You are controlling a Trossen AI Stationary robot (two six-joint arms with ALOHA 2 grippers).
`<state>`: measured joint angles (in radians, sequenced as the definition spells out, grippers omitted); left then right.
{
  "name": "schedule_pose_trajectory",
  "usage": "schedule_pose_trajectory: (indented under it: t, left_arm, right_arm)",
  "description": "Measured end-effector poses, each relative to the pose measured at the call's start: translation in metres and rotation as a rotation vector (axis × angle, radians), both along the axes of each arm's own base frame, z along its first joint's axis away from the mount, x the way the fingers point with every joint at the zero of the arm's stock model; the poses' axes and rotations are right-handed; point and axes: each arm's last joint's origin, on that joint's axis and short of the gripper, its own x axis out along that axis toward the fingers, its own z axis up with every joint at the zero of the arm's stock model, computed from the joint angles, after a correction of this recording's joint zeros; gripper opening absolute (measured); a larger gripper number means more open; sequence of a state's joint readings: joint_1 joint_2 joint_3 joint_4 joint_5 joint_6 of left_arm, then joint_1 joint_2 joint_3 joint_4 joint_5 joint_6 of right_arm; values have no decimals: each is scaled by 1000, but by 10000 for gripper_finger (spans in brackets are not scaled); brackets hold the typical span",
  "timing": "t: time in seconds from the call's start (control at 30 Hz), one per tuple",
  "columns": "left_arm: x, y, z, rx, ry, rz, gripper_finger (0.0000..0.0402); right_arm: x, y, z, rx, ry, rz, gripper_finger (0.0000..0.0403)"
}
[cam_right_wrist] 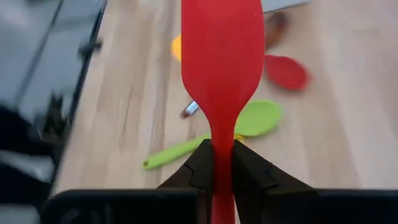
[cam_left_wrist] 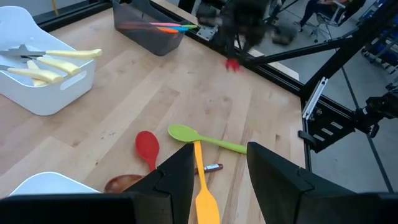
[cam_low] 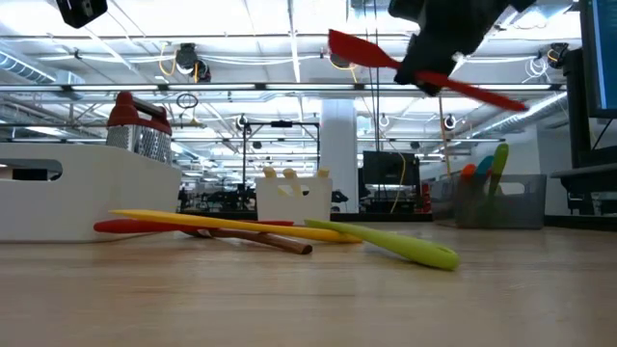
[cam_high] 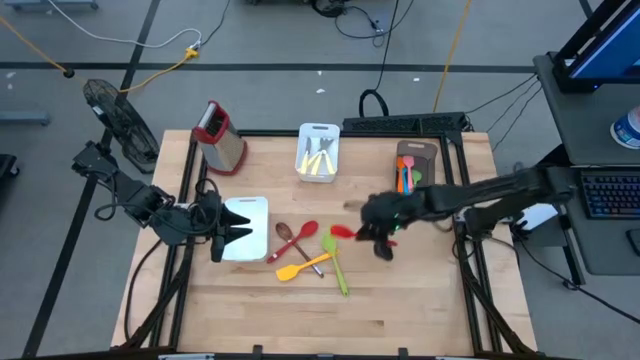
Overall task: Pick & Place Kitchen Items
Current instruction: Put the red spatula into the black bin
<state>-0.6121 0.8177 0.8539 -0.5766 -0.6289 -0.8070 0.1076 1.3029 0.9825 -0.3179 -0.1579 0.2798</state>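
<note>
The right claw (cam_right_wrist: pixel 222 163) is clamped tight on the handle of a red spatula (cam_right_wrist: pixel 222 68), and the low view shows it high above the worktop (cam_high: pixel 420 300), blade out in the air. From overhead it hangs just short of the brown tray (cam_high: pixel 417 152) at the back right, which already holds a few coloured utensils (cam_high: pixel 404 180). So that tray looks partly filled, and this spatula is, I'd judge, the next one bound for it.

Plenty left on the boards, though: a green spoon (cam_high: pixel 336 262), a yellow spatula (cam_high: pixel 300 267), a red spoon (cam_high: pixel 303 231) and a brown spoon (cam_high: pixel 286 233) lie in a loose cluster mid-worktop. The white tray (cam_high: pixel 318 152) at the back carries pale-handled pieces.

The left claw (cam_high: pixel 238 228) waits over a white tray (cam_high: pixel 248 245) on the left, fingers spread, holding nothing.
</note>
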Motion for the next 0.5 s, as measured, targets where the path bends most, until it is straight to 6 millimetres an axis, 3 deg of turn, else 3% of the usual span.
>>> schedule_pose_trajectory:
  t: [0.27, 0.5]
  left_arm:
    - [0, 0, 0, 7, -1, -4, 152]
    - [0, 0, 0, 43, 1, -20, 152]
  right_arm:
    - [-46, -48, 35, 308, 33, -448, 24]
    - [-76, -87, 42, 554, 84, -767, 24]
